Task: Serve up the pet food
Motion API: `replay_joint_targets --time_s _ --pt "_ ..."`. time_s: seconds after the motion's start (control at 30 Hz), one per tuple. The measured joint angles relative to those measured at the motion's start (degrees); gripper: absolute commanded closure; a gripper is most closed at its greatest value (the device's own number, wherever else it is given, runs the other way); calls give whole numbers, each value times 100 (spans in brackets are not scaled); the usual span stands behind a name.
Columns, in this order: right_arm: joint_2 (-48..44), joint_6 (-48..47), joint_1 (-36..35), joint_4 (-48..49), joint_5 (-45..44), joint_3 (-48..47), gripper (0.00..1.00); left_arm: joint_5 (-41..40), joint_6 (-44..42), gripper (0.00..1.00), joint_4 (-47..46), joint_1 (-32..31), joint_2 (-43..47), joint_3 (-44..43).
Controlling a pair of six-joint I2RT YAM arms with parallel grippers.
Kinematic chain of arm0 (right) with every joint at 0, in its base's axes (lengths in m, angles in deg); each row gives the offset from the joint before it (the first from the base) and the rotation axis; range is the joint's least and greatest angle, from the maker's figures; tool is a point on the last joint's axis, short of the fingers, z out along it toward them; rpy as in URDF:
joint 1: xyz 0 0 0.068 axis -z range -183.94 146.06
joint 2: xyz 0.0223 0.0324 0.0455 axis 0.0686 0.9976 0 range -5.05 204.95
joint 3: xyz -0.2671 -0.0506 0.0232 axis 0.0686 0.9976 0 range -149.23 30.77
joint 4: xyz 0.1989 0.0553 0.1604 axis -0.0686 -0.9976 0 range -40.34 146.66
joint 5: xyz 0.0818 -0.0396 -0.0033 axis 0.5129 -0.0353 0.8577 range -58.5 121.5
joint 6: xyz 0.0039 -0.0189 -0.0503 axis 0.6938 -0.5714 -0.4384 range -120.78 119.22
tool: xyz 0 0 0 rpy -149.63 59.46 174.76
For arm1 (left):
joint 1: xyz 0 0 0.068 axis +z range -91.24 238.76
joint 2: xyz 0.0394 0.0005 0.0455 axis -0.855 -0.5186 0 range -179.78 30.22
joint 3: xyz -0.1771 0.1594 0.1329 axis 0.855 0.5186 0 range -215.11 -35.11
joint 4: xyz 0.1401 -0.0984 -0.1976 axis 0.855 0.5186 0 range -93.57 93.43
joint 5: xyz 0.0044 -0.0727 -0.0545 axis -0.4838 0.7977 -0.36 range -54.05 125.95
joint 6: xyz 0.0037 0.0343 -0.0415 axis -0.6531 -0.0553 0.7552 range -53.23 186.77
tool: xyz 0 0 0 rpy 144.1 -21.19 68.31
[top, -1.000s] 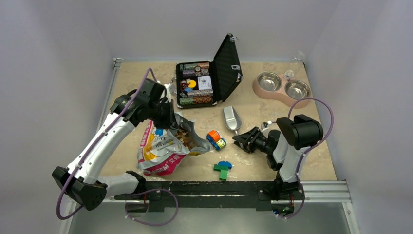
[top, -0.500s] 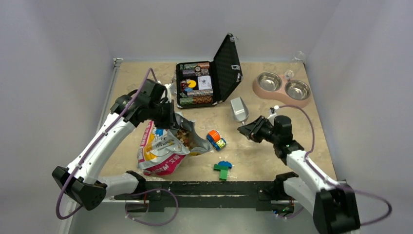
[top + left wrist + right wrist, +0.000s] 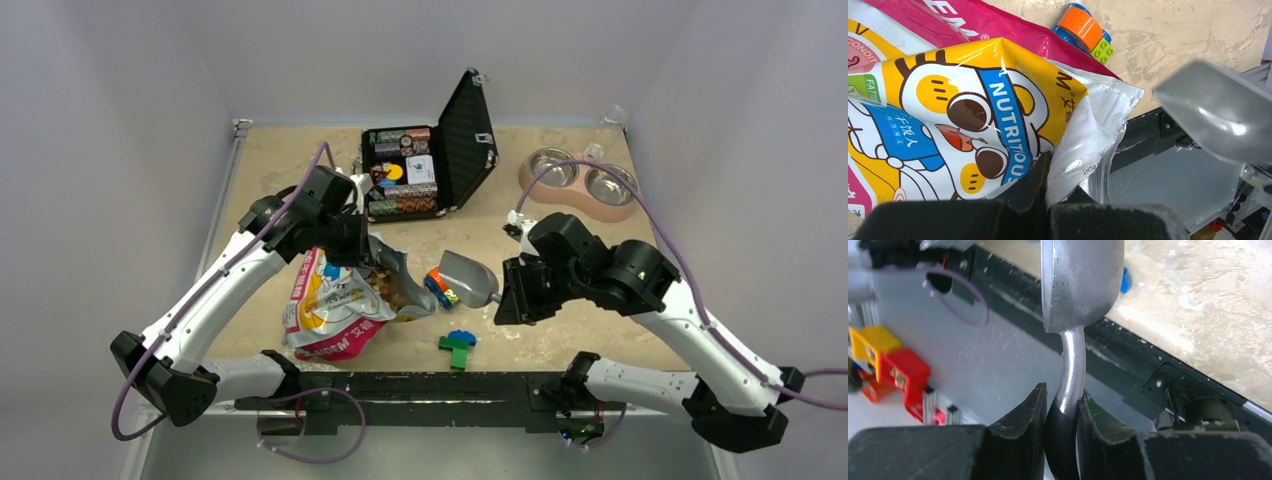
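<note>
The pet food (image 3: 380,283) shows as brown kibble in the open mouth of a colourful bag (image 3: 335,310) lying left of centre. My left gripper (image 3: 352,243) is shut on the bag's torn top edge (image 3: 1088,140) and holds the mouth up; in the left wrist view the gripper (image 3: 1055,187) pinches the bag's opaque edge. A metal scoop (image 3: 465,278) hangs just right of the bag mouth, above a toy car (image 3: 441,287). My right gripper (image 3: 507,293) is shut on the scoop's handle (image 3: 1071,365), the scoop bowl (image 3: 1080,280) pointing away from it. A pink double bowl (image 3: 580,180) stands at the back right.
An open black case (image 3: 455,140) filled with chips stands at the back centre. Green and blue bricks (image 3: 458,346) lie near the front rail (image 3: 420,385). The toy car (image 3: 1085,30) sits close to the bag. Grey walls enclose the table on three sides.
The right gripper closed on the scoop, lifted it from the table and carried it left to the bag mouth. The left arm shifted slightly, still holding the bag.
</note>
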Motion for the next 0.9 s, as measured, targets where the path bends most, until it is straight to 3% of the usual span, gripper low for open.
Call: replay_joint_targets --time_s 0.13,0.3,0.67,0.9 --pt "629 -131 -863 -796 -103 -1379 100 50 42 100 -11 -9 -57 0" --pt "1370 -345 -1346 -1333 -114 -2544 100 164 22 100 61 -24 -245 -116" --pt "2785 -730 -1405 -1073 304 -2833 100 579 203 100 -310 -39 -192 28" --pt "4057 -1102 -839 -1014 33 -3283 100 881 472 100 -704 -83 -48 232"
